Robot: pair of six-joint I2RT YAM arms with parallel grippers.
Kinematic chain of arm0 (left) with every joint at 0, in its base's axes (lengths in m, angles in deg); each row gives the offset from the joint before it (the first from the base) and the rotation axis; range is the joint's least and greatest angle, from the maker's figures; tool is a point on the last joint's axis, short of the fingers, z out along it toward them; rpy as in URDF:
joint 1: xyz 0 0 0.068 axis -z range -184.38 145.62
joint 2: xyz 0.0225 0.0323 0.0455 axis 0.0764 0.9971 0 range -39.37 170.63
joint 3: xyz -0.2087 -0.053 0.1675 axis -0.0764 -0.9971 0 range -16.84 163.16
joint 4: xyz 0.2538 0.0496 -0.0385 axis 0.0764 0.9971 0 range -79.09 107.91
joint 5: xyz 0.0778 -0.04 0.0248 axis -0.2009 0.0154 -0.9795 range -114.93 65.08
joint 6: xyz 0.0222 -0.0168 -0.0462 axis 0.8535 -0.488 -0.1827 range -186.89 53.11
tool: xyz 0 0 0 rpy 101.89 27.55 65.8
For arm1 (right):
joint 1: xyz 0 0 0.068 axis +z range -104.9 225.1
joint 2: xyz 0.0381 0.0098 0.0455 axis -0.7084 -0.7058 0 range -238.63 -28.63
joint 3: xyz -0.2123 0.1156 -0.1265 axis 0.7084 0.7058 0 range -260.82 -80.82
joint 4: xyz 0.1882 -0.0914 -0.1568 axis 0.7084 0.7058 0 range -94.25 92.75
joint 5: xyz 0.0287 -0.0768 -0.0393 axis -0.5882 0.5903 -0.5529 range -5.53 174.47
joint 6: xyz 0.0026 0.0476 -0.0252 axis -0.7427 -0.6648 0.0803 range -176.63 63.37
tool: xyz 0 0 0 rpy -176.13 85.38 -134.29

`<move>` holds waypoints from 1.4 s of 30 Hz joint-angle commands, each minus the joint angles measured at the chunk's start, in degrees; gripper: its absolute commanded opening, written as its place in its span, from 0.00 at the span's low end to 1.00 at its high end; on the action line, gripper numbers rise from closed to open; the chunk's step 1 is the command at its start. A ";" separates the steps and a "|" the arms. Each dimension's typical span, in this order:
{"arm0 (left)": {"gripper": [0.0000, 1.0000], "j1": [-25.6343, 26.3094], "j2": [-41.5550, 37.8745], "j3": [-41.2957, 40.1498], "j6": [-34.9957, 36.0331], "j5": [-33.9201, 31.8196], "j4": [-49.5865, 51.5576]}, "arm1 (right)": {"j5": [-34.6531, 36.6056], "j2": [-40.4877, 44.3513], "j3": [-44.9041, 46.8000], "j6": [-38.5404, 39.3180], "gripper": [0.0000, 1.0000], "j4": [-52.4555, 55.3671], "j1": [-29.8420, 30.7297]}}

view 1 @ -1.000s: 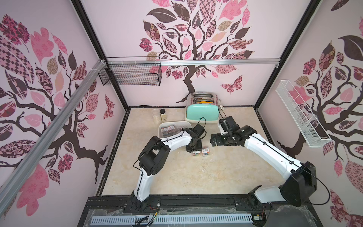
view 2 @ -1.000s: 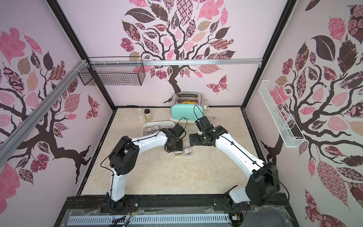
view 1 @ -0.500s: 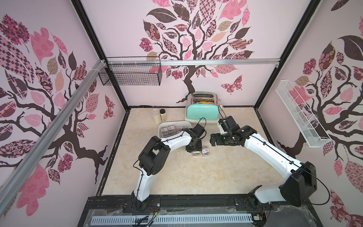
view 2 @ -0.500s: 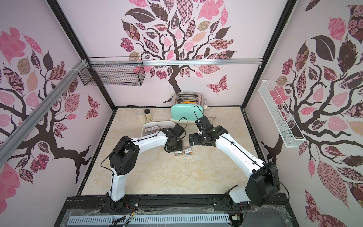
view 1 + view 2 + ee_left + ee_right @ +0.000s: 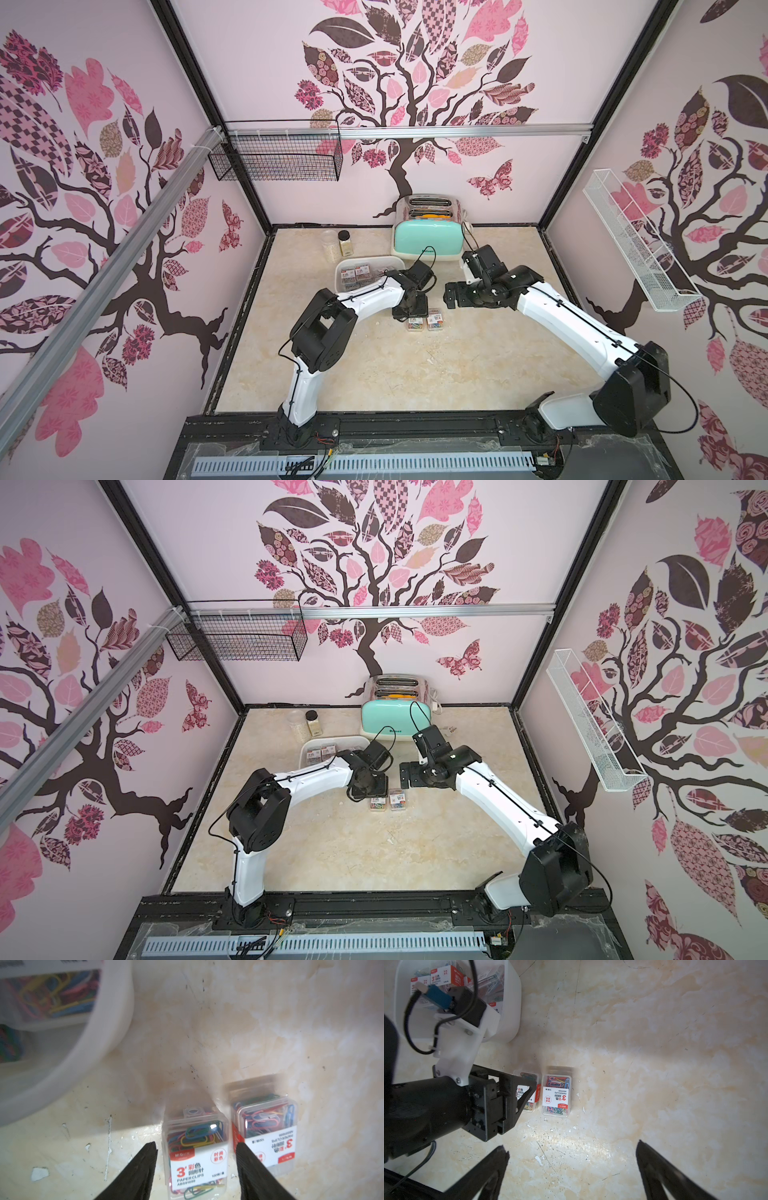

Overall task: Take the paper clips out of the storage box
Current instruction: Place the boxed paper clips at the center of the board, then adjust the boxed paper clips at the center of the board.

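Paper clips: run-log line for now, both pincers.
left pincer: open, astride case, no contact | right pincer: open, empty | second case: beside it, both outside | storage box: more cases inside

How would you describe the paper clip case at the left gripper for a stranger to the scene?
In front of the mint-green toaster, beside the white storage box, two clear clip cases lie on the table. It is the case nearer the box, between the open left gripper's fingers; its neighbour lies free.

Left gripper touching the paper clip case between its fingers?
Apart. The left wrist view shows the left gripper open around the paper clip case, with a clear gap between each finger and the case's sides.
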 commanded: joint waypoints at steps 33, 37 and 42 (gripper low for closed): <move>0.28 -3.39 -4.80 -12.08 3.19 0.11 -5.65 | -0.61 -9.73 1.46 -2.11 0.93 -2.26 -0.27; 0.29 -3.40 -3.84 -11.33 3.69 0.17 -6.08 | -0.52 -9.64 1.66 -2.20 0.94 -2.29 -0.27; 0.30 -3.32 -2.61 -10.31 4.34 0.27 -6.43 | -0.81 -9.64 1.69 -2.20 0.94 -2.26 -0.32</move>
